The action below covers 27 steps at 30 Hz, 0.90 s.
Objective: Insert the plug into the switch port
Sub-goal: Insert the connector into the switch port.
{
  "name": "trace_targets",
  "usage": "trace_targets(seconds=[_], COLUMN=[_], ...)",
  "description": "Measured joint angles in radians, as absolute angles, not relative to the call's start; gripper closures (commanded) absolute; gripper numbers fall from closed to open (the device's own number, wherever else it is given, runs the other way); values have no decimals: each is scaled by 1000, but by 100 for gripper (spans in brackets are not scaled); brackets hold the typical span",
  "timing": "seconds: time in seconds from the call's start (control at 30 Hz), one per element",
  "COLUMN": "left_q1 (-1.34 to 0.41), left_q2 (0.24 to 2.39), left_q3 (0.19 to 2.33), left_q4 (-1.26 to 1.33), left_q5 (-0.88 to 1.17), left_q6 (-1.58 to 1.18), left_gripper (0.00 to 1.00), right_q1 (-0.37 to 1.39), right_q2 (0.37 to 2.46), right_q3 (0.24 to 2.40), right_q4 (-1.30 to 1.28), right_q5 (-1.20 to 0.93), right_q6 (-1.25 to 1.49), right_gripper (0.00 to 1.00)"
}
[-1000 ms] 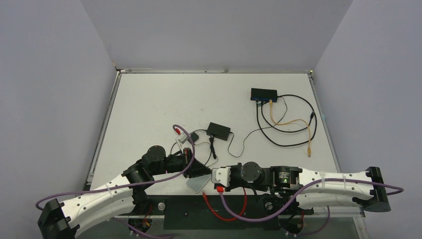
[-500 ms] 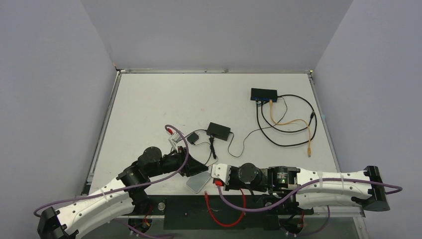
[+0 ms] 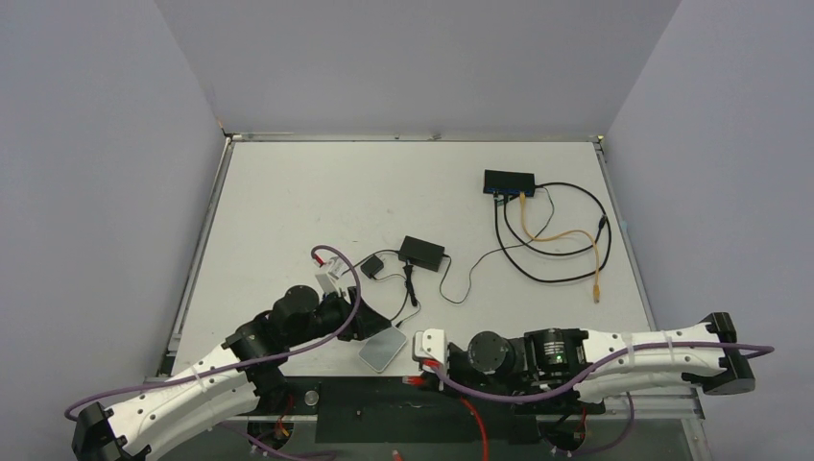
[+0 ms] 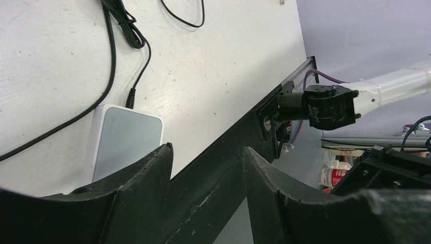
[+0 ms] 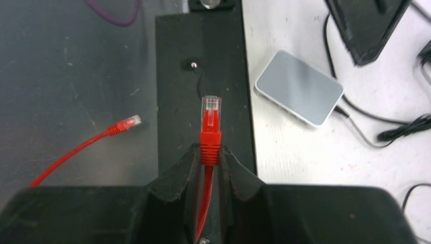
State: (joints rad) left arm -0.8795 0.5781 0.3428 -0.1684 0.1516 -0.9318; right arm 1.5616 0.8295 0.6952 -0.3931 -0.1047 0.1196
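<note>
The right end effector [image 5: 207, 152] is clamped on the ribbed boot of the red plug [image 5: 211, 119]. The clear tip juts out toward 12 o'clock in the wrist view, and the red cable [image 5: 205, 195] trails back between the fingers. The plug hangs over the black mounting plate [image 5: 175, 76] at the near edge of the desk [image 3: 288, 211], not over the working surface. The cable's second connector [image 5: 129, 122] lies loose at about 9 o'clock from the held tip. The light grey pad [image 5: 300, 87] sits on the desk at roughly 2 o'clock from the plug. The left end effector [image 4: 207, 153] has its fingers apart with nothing between them, and it hovers above the grey pad's far side. In the overhead view the switch [image 3: 509, 180] sits far off at about 1 o'clock from the right end effector, near the desk's back right corner. The switch port [image 3: 508, 193] is one of the row along its blue-trimmed face. That face looks toward the arms; an orange cable [image 3: 566, 235] and black leads already run from it. The black adapter brick [image 3: 422, 252] lies between the arms and the switch. As I judge it, the pickup is done and the grip looks straight. What is left is most of the job: carrying the plug across the desk, lining its tip up with a free socket, and pushing it home.
</note>
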Motion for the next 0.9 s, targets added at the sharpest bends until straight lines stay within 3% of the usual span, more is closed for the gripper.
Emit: trace_targets(seconds=[0.27, 0.57, 0.9], left_q1=[-879, -875, -875], left_q2=[566, 603, 646], left_q3=[325, 312, 245], left_q4=[-214, -300, -310], left_q5=[84, -12, -22], left_q6=[-940, -977, -1013], left_gripper=[49, 49, 49], right_q1=[1565, 1580, 1585], right_q2=[993, 1262, 1411], right_q3=[606, 634, 688], right_q4=[-323, -285, -229], right_q5=[-2, 158, 247], right_q6=[239, 306, 335], right_gripper=[100, 100, 100])
